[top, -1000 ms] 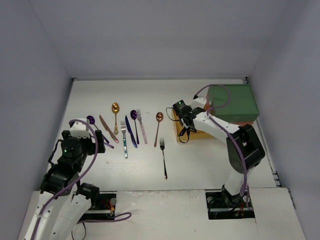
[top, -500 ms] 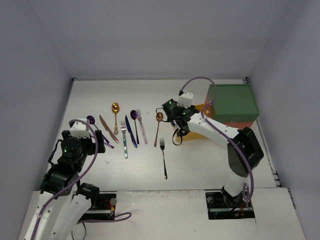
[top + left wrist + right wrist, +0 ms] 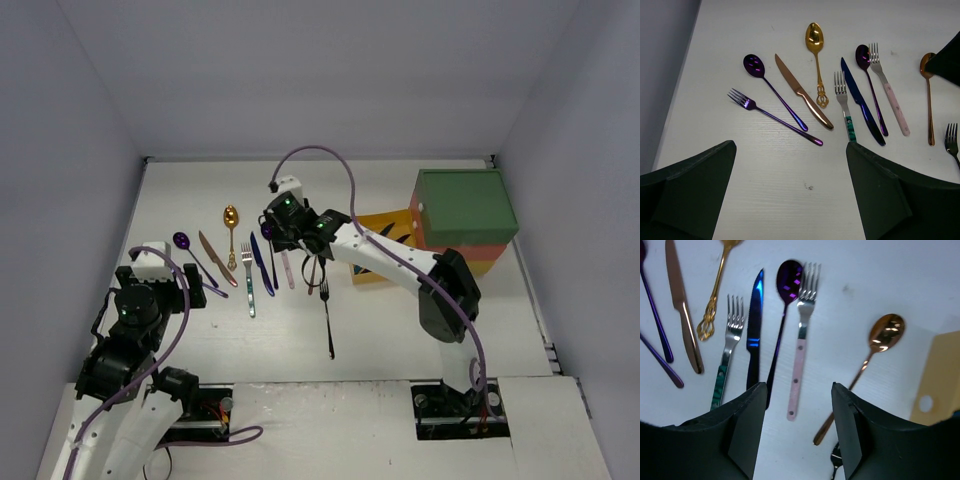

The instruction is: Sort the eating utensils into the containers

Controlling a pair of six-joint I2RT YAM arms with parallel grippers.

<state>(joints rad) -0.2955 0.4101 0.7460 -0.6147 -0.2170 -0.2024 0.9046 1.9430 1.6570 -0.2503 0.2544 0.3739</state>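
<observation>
apparently the right gripper [image 3: 796, 395] hangs open, empty, over the pink-handled silver fork [image 3: 800, 352] on its way left; left gripper [image 3: 790, 192] open too.

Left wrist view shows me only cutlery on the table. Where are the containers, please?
Observer: At the right in the top view, the containers are one stack, green on top, the yellow drawer pulled out leftwards.
Operator: And the right end effector?
Observer: The right end effector hangs open and empty above the pink-handled fork.
Operator: Those tines at my right edge?
Observer: A black fork; the top view shows it whole, handle towards the robot.
</observation>
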